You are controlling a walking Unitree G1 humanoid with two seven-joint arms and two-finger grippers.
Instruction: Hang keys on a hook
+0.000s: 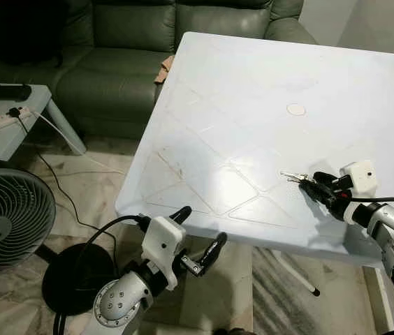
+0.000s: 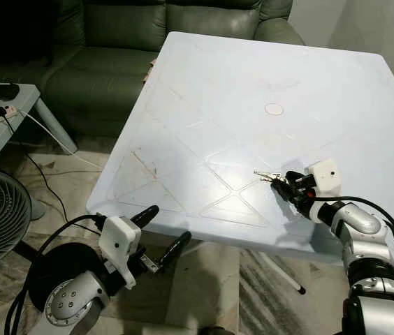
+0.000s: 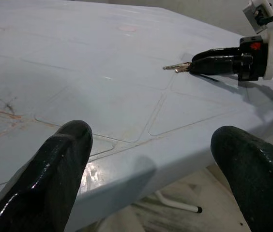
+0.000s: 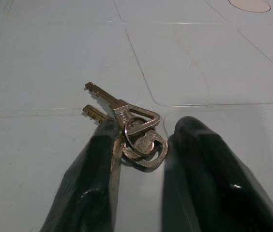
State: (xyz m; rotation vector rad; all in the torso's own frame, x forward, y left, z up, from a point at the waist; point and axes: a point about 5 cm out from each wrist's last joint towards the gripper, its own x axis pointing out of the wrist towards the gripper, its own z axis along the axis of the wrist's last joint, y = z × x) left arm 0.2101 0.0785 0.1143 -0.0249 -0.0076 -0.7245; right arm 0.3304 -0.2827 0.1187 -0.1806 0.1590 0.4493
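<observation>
**Closing on the keys without skidding them off the counter**

The keys (image 4: 127,130) lie flat on the pale counter (image 1: 253,91), near its front edge on the robot's right. The right claw (image 4: 139,159) rests low on the surface with its two black fingers either side of the key ring; the left-hand finger touches the ring and a gap shows at the other, so the claw looks partly open and not yet clamped. The left claw (image 1: 200,237) hangs wide open at the counter's front edge, idle.

The step in hand appears to be the pickup. Thin metal on slick plastic will likely slide, so the fingers should close squarely across the ring and key heads, tips pressed to the counter, before any lift. A slow, straight rise should keep the blades from swinging loose. No hook is visible, so one must be found afterwards.
</observation>
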